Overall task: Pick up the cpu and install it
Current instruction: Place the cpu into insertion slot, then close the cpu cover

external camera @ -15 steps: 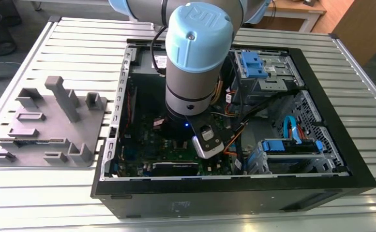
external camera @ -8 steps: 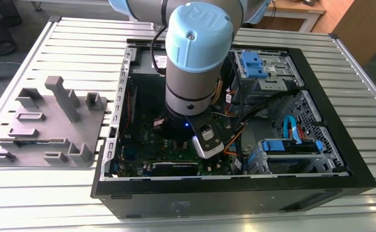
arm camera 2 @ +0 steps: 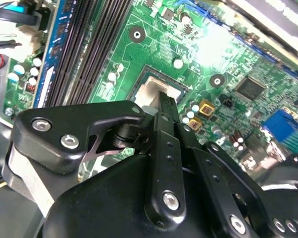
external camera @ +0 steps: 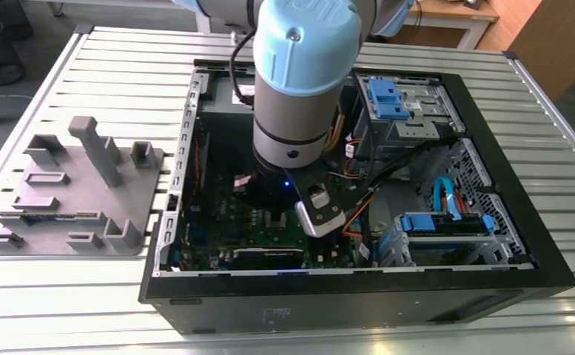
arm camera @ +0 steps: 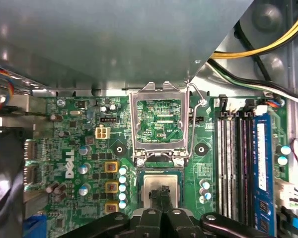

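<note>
The end effector [arm camera: 162, 193] hangs tip-down over the cpu [arm camera: 159, 180]; it is clenched, holding nothing. The cpu lies flat in the motherboard socket [arm camera: 181, 191], metal top up, edges square with it, with the hinged plate [arm camera: 135, 124] open beside it.

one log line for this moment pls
pincer: shut, tips over cpu | cpu: lying in socket | socket plate: hinged up, open | arm: reaching into pc case

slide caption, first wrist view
Gripper over the small shiny silver square cpu at the open socket on the green motherboard
</note>
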`<state>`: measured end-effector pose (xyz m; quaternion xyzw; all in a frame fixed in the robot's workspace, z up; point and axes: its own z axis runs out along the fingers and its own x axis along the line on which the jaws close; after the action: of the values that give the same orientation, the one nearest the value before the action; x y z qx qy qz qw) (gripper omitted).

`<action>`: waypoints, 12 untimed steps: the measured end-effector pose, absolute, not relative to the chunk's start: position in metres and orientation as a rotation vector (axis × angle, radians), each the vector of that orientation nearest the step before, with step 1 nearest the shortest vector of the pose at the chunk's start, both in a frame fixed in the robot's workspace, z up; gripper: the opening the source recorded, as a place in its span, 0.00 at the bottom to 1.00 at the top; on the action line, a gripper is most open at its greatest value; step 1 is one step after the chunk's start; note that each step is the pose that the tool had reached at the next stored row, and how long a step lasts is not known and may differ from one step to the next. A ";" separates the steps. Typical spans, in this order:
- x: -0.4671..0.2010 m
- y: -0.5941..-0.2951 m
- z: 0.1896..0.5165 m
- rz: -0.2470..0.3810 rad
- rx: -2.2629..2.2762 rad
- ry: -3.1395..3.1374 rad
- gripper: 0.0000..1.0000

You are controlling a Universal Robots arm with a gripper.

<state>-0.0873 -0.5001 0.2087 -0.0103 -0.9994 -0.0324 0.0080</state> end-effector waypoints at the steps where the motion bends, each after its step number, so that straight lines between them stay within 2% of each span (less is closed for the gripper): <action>1: -0.087 -0.500 0.211 -0.101 -0.032 -3.124 0.11; 12: -0.087 -0.500 0.218 -0.100 -0.032 -3.124 0.11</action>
<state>-0.0873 -0.5001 0.2176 -0.0103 -0.9994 -0.0321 0.0080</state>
